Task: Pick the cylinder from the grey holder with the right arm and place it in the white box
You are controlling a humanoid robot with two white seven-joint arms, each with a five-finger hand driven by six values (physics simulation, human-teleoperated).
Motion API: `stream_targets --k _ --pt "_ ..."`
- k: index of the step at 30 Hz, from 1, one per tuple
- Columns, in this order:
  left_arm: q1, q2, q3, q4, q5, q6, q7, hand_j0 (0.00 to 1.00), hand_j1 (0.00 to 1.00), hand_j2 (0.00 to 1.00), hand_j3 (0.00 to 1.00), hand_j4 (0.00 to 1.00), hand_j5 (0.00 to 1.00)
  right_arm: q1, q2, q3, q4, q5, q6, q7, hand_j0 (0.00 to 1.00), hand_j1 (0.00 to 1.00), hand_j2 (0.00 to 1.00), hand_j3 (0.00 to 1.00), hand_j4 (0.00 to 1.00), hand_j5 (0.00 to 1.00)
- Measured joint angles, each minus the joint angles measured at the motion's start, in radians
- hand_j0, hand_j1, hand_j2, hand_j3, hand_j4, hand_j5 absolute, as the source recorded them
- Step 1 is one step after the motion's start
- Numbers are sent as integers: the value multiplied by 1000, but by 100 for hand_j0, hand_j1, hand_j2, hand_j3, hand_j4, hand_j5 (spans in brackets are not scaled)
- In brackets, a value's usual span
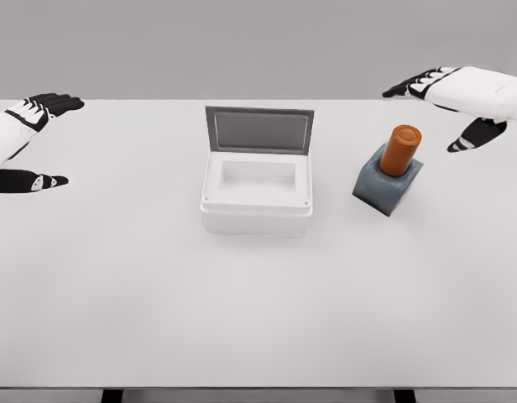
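Note:
An orange cylinder (400,150) stands upright in a grey block holder (387,185) on the right of the white table (258,302). At the table's middle sits the white box (257,193), its grey lid (258,129) raised at the back and its inside empty. My right hand (447,113) hovers open just up and right of the cylinder, fingers spread, thumb pointing down toward it, not touching. My left hand (36,138) rests open at the far left edge.
The table's front edge runs along the bottom of the view, with dark legs showing below it. A plain grey wall stands behind the table.

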Motion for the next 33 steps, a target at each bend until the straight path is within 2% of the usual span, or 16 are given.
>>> stream_targets --k 11,18,22,28,33 --pt "0 -1 0 0 -2 0 0 100 100 100 100 100 100 -52 69 123 91 37 6 0 100 100 100 100 100 100" --pt "0 -2 0 0 -3 0 0 100 100 100 100 100 100 -86 134 175 179 67 -6 0 99 99 99 99 99 99" --pt "0 -5 0 0 -3 0 0 100 100 100 100 100 100 -87 152 191 222 78 -25 0 95 95 95 95 95 95" --pt "0 -6 0 0 -3 0 0 100 100 100 100 100 100 -87 156 197 248 82 -42 0 81 81 81 81 81 81" --pt "0 -6 0 0 -3 0 0 100 100 100 100 100 100 -95 155 197 244 82 -52 0 62 62 62 62 62 62"
